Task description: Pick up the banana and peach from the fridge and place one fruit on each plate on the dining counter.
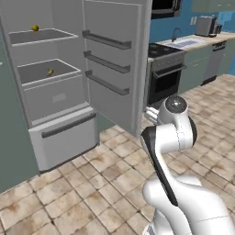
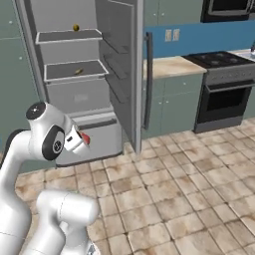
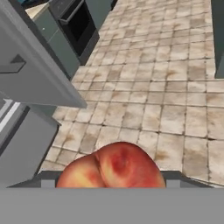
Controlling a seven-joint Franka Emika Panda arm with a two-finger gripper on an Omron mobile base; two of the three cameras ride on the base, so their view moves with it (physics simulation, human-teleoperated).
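Peach is seen held in the hand, pinched between the two dark fingertips at the bottom of the hand view, with tiled floor beyond it. In the right base view a small red patch at the end of the arm marks the same fruit, carried low in front of the fridge, whose door stands open. The banana is left on the middle shelf, and a round olive-yellow ball sits on the shelf above; neither is touched.

The step in hand is judged to be the carrying of the first fruit away from the fridge. Roughly a quarter of the task appears done: one fruit gripped, none placed. The dining tabletop and its plates are not in sight, so the base must be driven and turned toward them, the grip being kept firm meanwhile. The open door beside the arm should be cleared during the turn. A return for the banana will then be needed.
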